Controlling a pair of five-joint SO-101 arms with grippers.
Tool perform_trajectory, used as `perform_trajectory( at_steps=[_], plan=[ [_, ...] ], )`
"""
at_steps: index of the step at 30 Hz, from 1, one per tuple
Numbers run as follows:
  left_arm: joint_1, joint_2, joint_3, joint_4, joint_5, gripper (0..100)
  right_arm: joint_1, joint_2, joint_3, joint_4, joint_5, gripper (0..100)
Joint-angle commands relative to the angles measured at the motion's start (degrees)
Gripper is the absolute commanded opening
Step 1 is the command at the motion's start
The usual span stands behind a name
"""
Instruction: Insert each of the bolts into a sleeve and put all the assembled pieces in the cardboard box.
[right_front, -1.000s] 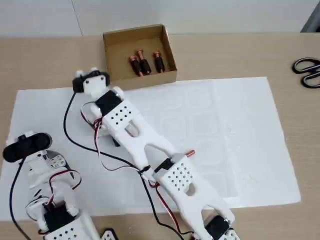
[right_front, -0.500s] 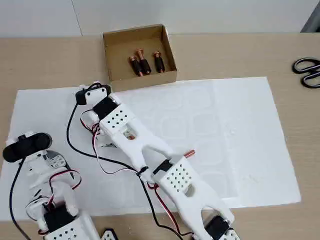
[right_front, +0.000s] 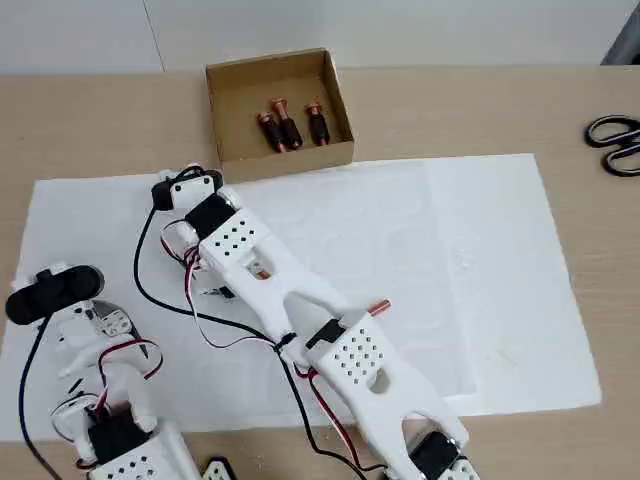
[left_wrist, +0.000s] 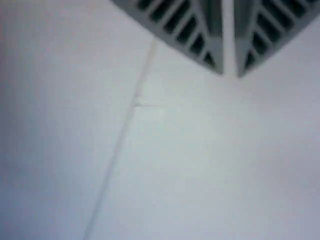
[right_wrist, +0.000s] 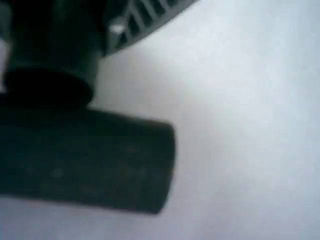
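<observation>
While left jaws sit closed, I cannot tell if right jaws grip the flat-lying sleeve (right_wrist: 85, 160).

Three assembled pieces (right_front: 290, 125) in cardboard box (right_front: 234, 98); copper bolt (right_front: 379, 307) outside.

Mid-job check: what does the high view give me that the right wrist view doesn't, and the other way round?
High view adds: the cardboard box holding three assembled pieces, a copper bolt peeking out beside an arm, and scissors off to one side. Right wrist view adds: a close look at a dark cylinder, probably a sleeve, lying on its side. Shared: the white sheet that the work sits on.
</observation>
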Motion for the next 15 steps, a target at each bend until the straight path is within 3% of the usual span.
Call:
perform_trajectory(
  at_steps=[1,8,15],
  plan=[
    [-0.09,-0.70,-0.66,0.26,0.18,1,-0.22,-2.86,-0.26,0.57,-0.26,0.3],
    [-0.09,-0.70,-0.66,0.09,0.18,1,2.68,-13.85,0.88,0.66,-0.18,0.3],
    [0.00,-0.70,-0.66,0.00,0.18,1,4.35,-26.15,13.54,0.66,-0.18,0.3]
  ],
)
